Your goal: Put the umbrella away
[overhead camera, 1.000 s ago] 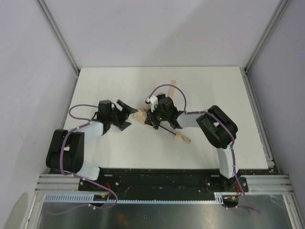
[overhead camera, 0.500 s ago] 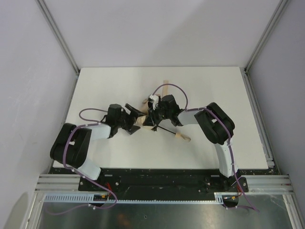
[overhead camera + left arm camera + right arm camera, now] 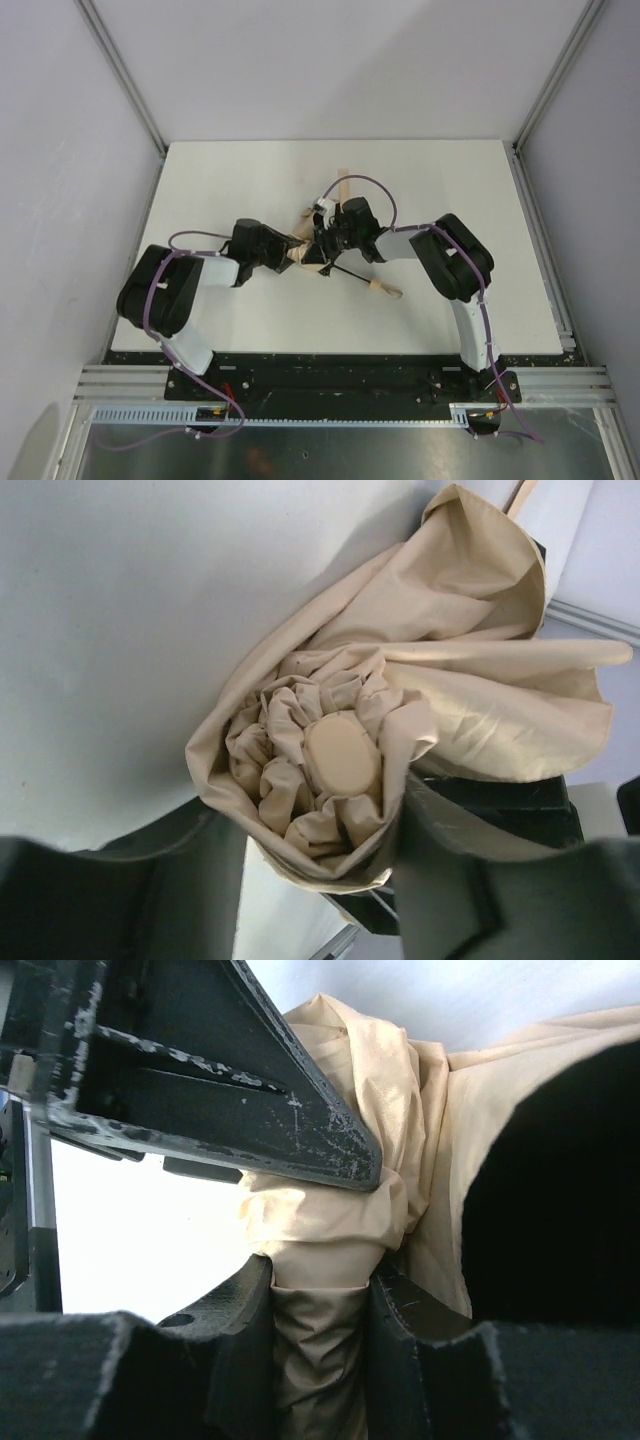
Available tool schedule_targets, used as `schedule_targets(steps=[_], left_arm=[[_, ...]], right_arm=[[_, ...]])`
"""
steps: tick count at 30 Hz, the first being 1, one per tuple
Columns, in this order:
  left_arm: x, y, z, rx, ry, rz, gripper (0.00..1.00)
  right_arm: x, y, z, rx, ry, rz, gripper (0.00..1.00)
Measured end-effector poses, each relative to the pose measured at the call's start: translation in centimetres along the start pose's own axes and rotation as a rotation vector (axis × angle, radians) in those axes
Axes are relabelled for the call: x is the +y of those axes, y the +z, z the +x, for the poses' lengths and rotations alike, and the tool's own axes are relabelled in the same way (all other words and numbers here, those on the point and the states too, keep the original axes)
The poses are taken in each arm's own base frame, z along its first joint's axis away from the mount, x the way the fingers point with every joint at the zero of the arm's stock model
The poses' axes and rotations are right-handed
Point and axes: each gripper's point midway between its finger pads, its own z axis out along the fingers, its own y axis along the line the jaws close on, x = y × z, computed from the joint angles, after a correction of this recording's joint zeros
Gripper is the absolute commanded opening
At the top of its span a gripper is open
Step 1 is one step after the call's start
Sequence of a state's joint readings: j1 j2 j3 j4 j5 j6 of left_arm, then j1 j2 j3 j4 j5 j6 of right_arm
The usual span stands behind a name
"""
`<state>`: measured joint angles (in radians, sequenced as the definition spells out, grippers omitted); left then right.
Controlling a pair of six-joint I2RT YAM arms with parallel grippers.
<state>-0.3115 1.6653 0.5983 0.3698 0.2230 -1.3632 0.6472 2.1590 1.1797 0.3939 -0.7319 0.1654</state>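
Observation:
The umbrella (image 3: 299, 251) lies mid-table, its beige canopy bunched between both grippers. Its thin black shaft (image 3: 350, 274) runs down-right to the small wooden handle (image 3: 381, 290). In the left wrist view the canopy's crumpled end faces the camera, with a round tan cap (image 3: 341, 756) in the middle. My left gripper (image 3: 320, 820) brackets that end, with both fingers against the fabric. My right gripper (image 3: 322, 1280) is shut on the rolled fabric (image 3: 318, 1360) further along. In the top view the left gripper (image 3: 286, 256) and right gripper (image 3: 319, 249) nearly meet.
A thin tan strip (image 3: 343, 182) lies on the white table (image 3: 230, 320) just behind the right gripper. Metal frame rails (image 3: 130, 85) and grey walls enclose the table. The arm bases sit along the near edge.
My left arm has reached right to the canopy's end, and its jaws have closed from wide open onto the fabric. The right gripper has kept its hold and barely shifted.

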Motion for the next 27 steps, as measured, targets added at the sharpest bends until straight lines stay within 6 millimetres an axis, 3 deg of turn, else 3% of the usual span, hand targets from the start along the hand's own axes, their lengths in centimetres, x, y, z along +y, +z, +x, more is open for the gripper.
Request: schedule_targets(steps=[3,7,11,16,18,23,27], left_arm=[[0.0,0.5,0.1,0.008,-0.011,0.003,0.24],[-0.1,0.5,0.1,0.009,-0.021,0.009,0.10],[-0.1,0.5,0.4,0.019,-0.006,0.012,0.02],[0.1,0.3,1.4,0.062,0.040,0.014,0.00],[0.2,0.3,1.6,0.066,0.055,0.008,0.00],[0.2,0.0,1.5,0.065,0.074,-0.031,0.00],[0.6,-0.5,1.5,0.067,0.071,-0.073,0.00]], right_arm=[[0.0,-0.3,-0.5,-0.008,-0.002,0.004,0.00],[0.0,-0.6,-0.7,-0.008,-0.005,0.025,0.01],[0.3,-0.9,-1.0,-0.001,-0.009,0.053,0.24],[1.1,-1.6,-0.7,0.057,0.009,0.125,0.57],[1.7,-2.0,-0.9,0.086,0.014,0.158,0.65],[3.5,-4.7,-1.5,0.143,-0.028,0.263,0.71],[4.3,-5.9,-3.4,0.126,-0.206,0.395,0.72]])
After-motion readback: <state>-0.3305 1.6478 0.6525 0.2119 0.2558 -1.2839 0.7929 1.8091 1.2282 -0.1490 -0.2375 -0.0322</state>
